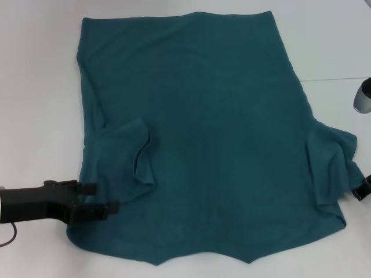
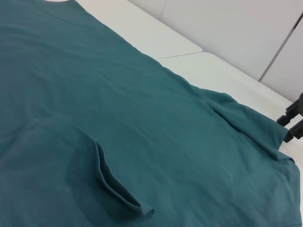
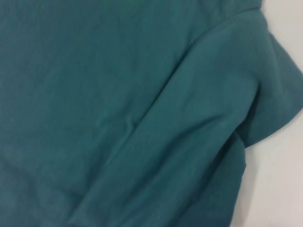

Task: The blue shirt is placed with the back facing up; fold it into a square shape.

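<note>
Your left gripper (image 1: 101, 197), fingers parted and empty, hovers over the soft, matte blue shirt's (image 1: 214, 133) rumpled sleeve; right gripper (image 1: 363, 190) state unclear.

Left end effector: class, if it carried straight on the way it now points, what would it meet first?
Probably the blue shirt: the left end effector, open, points across its near left edge, though its height is unclear.

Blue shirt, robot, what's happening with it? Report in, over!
Left gripper open at the blue shirt, near its folded-in left sleeve. Right gripper at right sleeve edge, fingers unclear. Shirt flat on the table, not yet square. Nothing in the way.
</note>
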